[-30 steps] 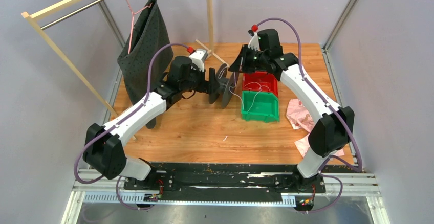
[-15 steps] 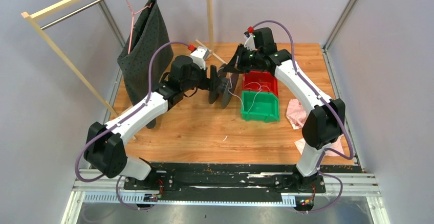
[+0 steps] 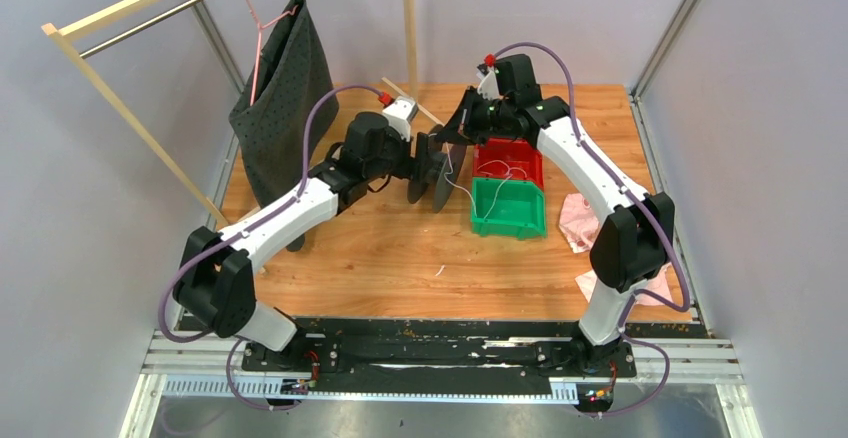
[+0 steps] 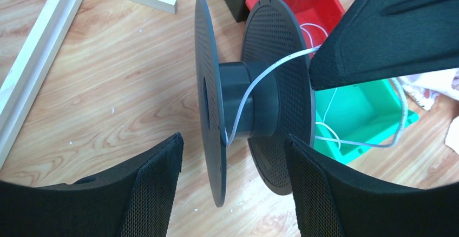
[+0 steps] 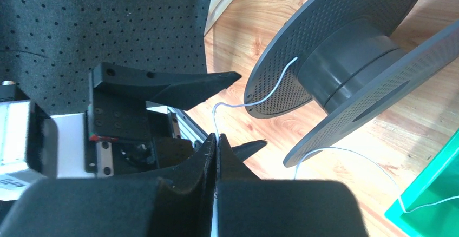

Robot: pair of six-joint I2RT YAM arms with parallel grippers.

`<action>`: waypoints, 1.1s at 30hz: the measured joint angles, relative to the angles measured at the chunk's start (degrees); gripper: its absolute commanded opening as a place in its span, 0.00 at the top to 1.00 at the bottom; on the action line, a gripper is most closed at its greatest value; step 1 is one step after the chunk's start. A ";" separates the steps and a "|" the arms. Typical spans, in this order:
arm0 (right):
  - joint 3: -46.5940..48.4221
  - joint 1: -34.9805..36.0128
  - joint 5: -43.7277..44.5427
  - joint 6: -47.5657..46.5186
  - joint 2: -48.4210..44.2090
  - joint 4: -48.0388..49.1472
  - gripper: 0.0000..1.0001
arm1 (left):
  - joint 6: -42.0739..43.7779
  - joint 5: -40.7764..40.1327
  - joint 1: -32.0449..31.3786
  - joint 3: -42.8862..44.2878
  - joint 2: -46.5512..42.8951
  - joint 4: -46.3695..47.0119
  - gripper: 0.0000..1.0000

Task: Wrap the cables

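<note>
A dark grey spool (image 3: 436, 171) stands on edge on the wooden table (image 3: 380, 248), also in the left wrist view (image 4: 249, 99) and the right wrist view (image 5: 346, 58). A thin white cable (image 3: 462, 190) runs from its hub (image 4: 254, 85) to the green bin (image 3: 508, 208). My left gripper (image 3: 424, 165) is open, its fingers (image 4: 157, 193) on either side of the spool's near edge, not touching. My right gripper (image 3: 462, 130) hovers just above the spool, shut (image 5: 217, 138) on the cable (image 5: 254, 101), which leads from its tips to the spool.
A red bin (image 3: 508, 161) holding loose cable loops stands behind the green bin. A pink cloth (image 3: 585, 223) lies at the right. A dark dotted garment (image 3: 280, 88) hangs from a wooden rack (image 3: 120, 108) at back left, with a wooden upright (image 3: 409, 28) behind the spool.
My right gripper has turned a little, holding the cable. My left arm has shifted right, and its gripper has closed a little.
</note>
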 measured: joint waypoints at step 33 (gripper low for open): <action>-0.11 -1.51 -1.75 1.84 0.63 0.55 0.99 | 0.15 -3.69 -0.90 2.34 6.21 1.25 0.66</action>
